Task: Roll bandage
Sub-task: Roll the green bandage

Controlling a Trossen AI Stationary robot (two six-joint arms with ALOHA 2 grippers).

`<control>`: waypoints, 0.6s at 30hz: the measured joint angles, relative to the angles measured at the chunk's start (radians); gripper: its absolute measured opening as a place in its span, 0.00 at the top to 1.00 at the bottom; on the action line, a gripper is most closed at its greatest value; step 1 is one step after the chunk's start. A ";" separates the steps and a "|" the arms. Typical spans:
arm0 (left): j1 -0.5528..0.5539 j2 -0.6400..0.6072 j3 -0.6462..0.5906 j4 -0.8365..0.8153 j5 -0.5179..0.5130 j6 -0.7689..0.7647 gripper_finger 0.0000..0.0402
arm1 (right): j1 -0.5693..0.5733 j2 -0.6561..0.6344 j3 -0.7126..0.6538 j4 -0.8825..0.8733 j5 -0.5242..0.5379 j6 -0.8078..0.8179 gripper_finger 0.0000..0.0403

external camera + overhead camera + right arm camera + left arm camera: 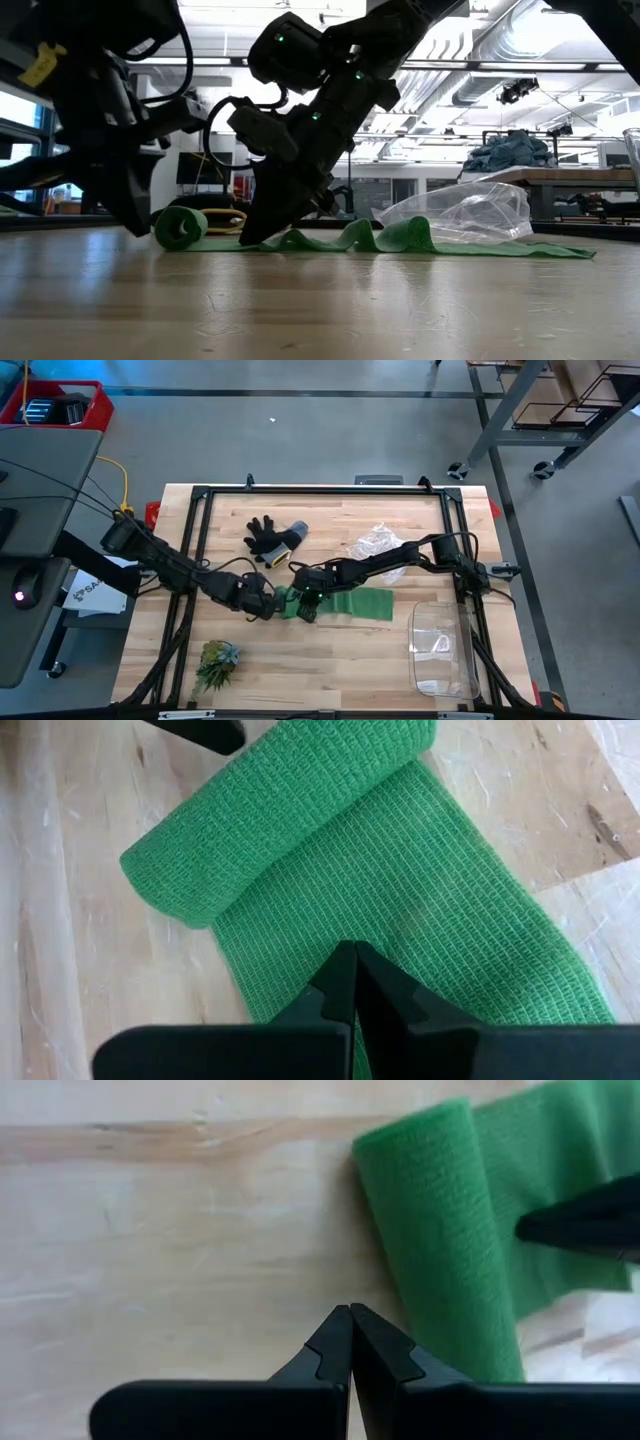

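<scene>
bandage (340, 603) mid-tabletop, partly rolled at its left end | left jaws (350, 1342) clenched, empty, beside roll | right jaws (355, 982) clenched, tips pressing strip | risk: roll loosens if strip slips

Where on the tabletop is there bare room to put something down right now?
Bare wood lies between the plant tuft and the clear container, below the bandage. The middle is crowded: left gripper and right gripper meet there, beside glove and plastic bag.
</scene>
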 joint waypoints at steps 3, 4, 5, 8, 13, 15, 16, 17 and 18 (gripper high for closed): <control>0.005 0.005 0.000 0.018 -0.045 -0.012 1.00 | 0.000 0.000 0.000 0.000 0.000 0.000 1.00; 0.006 0.007 0.000 0.023 -0.049 -0.015 1.00 | 0.000 0.000 0.000 0.001 -0.001 0.000 1.00; 0.006 0.010 -0.001 0.033 -0.052 -0.017 1.00 | 0.000 0.000 0.000 0.001 -0.001 -0.001 1.00; 0.007 0.022 -0.001 0.059 -0.053 -0.018 1.00 | 0.000 0.000 0.000 0.003 -0.001 -0.006 1.00; 0.008 0.024 -0.001 0.103 -0.062 -0.020 1.00 | 0.000 0.000 0.000 0.007 -0.003 -0.009 1.00; 0.008 0.024 -0.001 0.120 -0.062 -0.020 1.00 | 0.000 0.000 0.000 0.008 -0.005 -0.008 1.00; 0.008 0.024 -0.001 0.129 -0.063 -0.020 1.00 | 0.000 0.000 0.000 0.008 -0.004 -0.008 1.00; 0.008 0.023 -0.001 0.141 -0.066 -0.020 1.00 | 0.000 0.000 0.000 0.008 -0.004 -0.009 1.00; 0.008 0.023 -0.001 0.149 -0.067 -0.017 1.00 | 0.000 0.000 0.000 0.008 -0.004 -0.009 1.00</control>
